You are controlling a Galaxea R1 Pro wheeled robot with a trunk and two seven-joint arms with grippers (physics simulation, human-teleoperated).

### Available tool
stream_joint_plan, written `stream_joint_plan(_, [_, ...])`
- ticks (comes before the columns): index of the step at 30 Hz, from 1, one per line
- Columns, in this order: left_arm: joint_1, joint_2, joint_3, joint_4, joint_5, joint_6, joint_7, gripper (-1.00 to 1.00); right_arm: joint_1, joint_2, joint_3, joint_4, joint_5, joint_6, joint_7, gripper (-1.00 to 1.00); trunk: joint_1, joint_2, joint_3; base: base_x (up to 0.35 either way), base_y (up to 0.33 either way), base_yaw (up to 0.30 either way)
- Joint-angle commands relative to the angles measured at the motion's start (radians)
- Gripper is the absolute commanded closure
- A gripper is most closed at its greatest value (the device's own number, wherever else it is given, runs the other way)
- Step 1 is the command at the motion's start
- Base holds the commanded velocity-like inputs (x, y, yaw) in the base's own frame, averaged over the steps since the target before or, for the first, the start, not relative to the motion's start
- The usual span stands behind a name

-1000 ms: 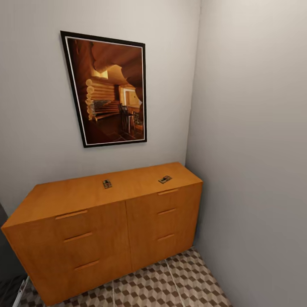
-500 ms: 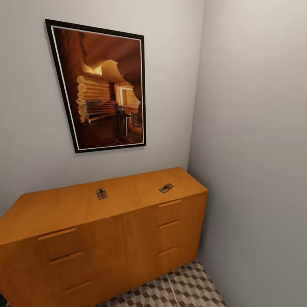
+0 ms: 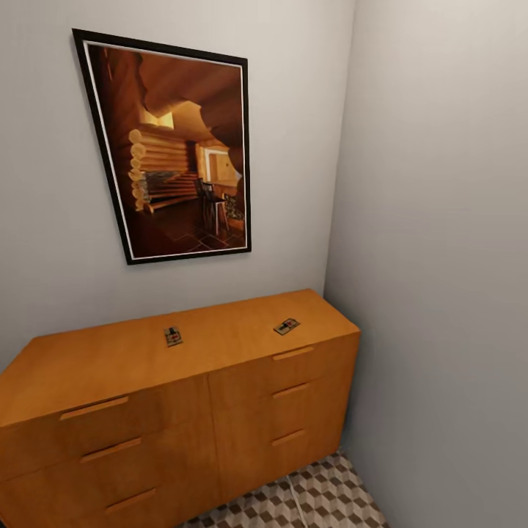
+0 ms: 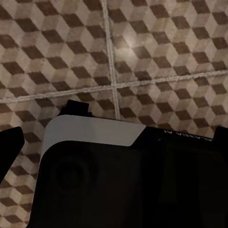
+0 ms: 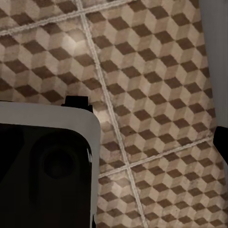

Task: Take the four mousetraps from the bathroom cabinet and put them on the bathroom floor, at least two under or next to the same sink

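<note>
Two mousetraps lie on top of the orange-brown cabinet [image 3: 242, 411] in the head view: one mousetrap [image 3: 173, 336] near the middle, the other mousetrap [image 3: 287, 326] towards the right end. All the drawers look shut. A strip of the cube-patterned bathroom floor [image 3: 315, 491] shows below the cabinet. My left gripper [image 4: 114, 142] hangs over that floor [image 4: 142, 57], its dark fingertips [image 4: 10, 145] far apart at the frame edges, nothing between them. My right gripper [image 5: 114, 147] also points down at the floor [image 5: 152, 71], one fingertip [image 5: 221, 141] at the edge, holding nothing.
The cabinet stands in a corner, with a grey side wall [image 3: 440, 293] close on its right. A framed picture [image 3: 176, 147] of a log interior hangs above it. My own white-and-black body [image 4: 123, 180] sits under both wrist cameras.
The whole head picture has shifted: the cabinet sits larger and further left, with less floor showing, so the camera has come closer. The two mousetraps stay put on the cabinet.
</note>
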Motion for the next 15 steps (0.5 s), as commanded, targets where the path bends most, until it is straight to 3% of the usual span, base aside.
stream_joint_plan(1, [-0.001,0.000,-0.008,0.000,0.011,-0.001,-0.003,-1.00,-0.001,0.000,0.005,0.003,0.004,-0.006,-0.004,-1.00,0.000,-0.001,-0.001,0.005,0.000,0.000])
stream_joint_plan(15, [-0.001,0.001,-0.008,0.000,0.014,-0.002,-0.003,-1.00,-0.001,-0.003,0.004,0.003,0.006,-0.013,-0.004,-1.00,0.000,-0.001,-0.001,0.001,0.000,0.000])
